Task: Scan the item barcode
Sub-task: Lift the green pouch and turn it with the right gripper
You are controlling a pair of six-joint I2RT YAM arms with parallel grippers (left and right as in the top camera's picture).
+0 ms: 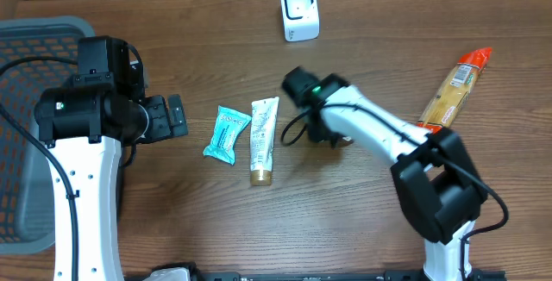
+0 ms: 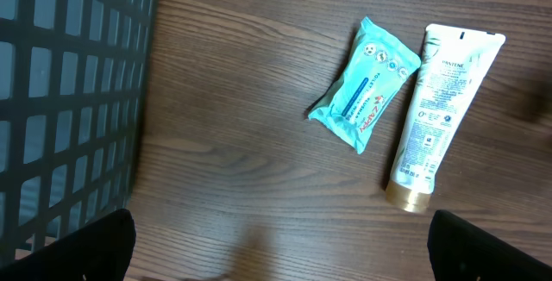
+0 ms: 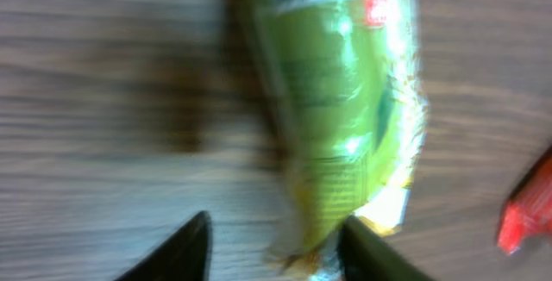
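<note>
Right jaws: apart, nothing clamped. The green packet (image 3: 332, 100) lies flat on the counter (image 3: 103, 74), its lower end between the two fingertips and close against the right-hand one at the bottom of the wrist frame. From overhead my arm hides it, right of frame centre. Left jaws: wide apart, empty, at the left, short of the wipes (image 1: 227, 134) and tube (image 1: 264, 140). The scanner (image 1: 299, 11) stands well apart, top centre.

Risks, as I judge them: a grip on the thin end alone may let the glossy film slip or fold in transit. The view is blurred, so I cannot tell which face bears the barcode; presenting the wrong one would give no read.
</note>
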